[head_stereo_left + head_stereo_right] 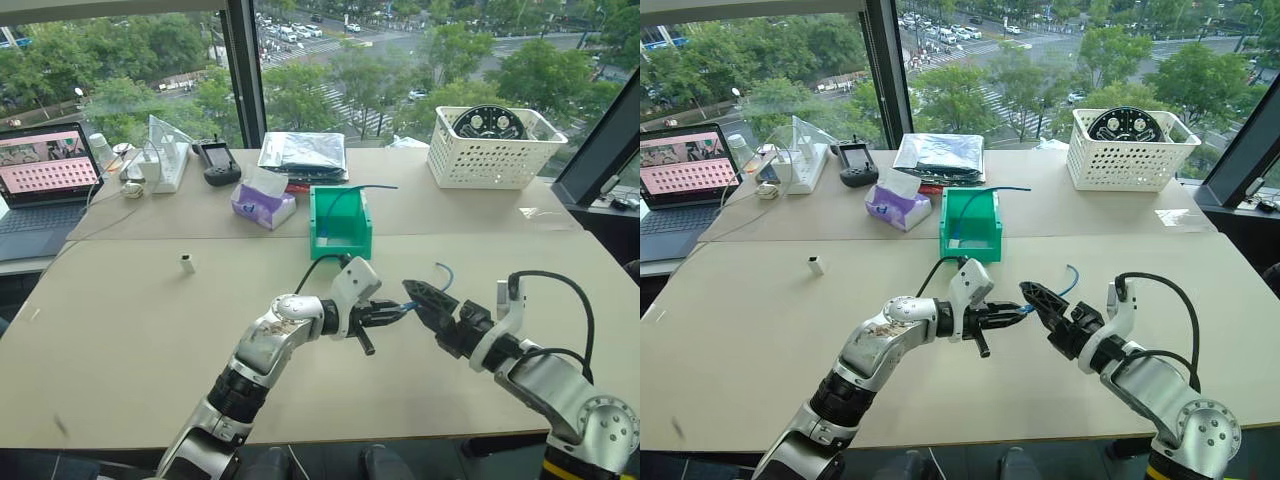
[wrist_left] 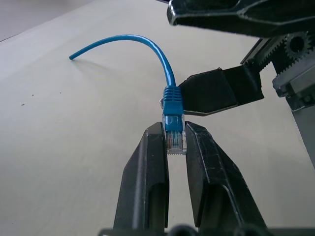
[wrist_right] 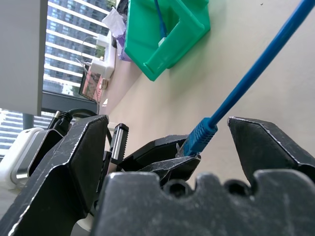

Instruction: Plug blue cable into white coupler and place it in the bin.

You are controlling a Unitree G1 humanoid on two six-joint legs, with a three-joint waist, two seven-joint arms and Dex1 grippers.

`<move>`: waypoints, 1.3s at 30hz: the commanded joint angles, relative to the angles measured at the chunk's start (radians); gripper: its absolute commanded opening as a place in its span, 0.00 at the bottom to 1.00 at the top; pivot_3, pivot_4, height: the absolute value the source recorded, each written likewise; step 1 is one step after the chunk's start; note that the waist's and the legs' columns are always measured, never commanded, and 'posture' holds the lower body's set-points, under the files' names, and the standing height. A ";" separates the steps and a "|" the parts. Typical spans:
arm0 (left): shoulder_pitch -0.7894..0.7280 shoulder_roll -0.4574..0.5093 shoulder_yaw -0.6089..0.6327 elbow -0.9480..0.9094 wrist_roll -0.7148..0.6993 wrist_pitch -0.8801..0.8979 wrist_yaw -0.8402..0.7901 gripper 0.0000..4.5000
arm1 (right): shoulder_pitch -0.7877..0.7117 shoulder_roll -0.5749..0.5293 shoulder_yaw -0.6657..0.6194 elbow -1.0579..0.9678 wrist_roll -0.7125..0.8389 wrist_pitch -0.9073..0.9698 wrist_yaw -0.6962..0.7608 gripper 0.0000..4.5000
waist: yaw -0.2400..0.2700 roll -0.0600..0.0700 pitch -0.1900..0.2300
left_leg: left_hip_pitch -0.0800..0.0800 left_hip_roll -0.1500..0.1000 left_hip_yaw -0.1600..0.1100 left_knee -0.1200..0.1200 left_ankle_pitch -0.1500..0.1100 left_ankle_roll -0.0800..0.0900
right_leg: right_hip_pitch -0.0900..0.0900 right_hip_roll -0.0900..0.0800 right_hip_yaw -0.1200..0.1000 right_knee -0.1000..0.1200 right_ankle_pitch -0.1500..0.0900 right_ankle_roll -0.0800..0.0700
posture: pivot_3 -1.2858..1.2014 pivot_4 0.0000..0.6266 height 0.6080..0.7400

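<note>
Just in front of the bin (image 1: 340, 222), over the tabletop (image 1: 150, 330): left end effector (image 1: 390, 313) clamped on the plug of the blue cable (image 2: 173, 110), right end effector (image 1: 425, 300) spread wide around that same plug, gripping nothing. White coupler (image 1: 187, 263) standing well left of the bin, untouched. Plugging and binning both left to do.
</note>
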 commanded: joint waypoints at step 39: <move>-0.009 -0.007 -0.013 -0.031 -0.029 0.000 0.005 0.02 | 0.051 -0.228 0.244 -0.065 0.091 -0.304 0.103 0.58 | 0.009 0.000 0.000 | -0.003 0.000 0.000 0.000 0.000 0.000 | -0.001 0.000 0.000 -0.002 0.001 -0.001 | 0.52 0.24 0.97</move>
